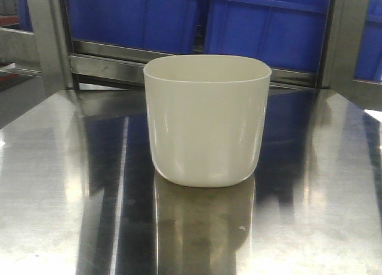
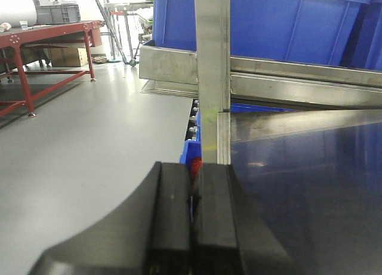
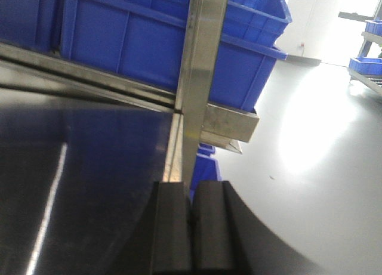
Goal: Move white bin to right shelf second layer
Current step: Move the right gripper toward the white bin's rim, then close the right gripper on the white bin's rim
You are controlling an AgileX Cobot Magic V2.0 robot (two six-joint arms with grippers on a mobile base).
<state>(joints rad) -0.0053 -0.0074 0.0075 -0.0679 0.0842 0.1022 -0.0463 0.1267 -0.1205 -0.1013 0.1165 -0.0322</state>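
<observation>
A broad steel worktop (image 1: 54,185) fills the lower part of the front view, its flat sheet polished enough to mirror whatever stands on or behind it. Along its back edge runs a steel rail (image 1: 107,66), and behind that sit large blue crates (image 1: 262,30), rectangular, ribbed plastic, cut off by the top of the frame. A square-section steel upright (image 1: 48,42) rises at the left rear corner, and another shows partly at the right. The white bin (image 1: 206,123) stands upright near the middle of the worktop, apart from the rail and uprights: smooth cream plastic, rounded-square mouth, tapering to a rounded base, with its reflection below it. Its inside is hidden below the rim. In the left wrist view a grey floor (image 2: 89,138) stretches off to a red-framed table (image 2: 36,36), its far items too small to make out. The left gripper (image 2: 192,227), with black pads, is closed on nothing, just before an upright. The right gripper (image 3: 191,227) is likewise closed and empty, facing another upright.
</observation>
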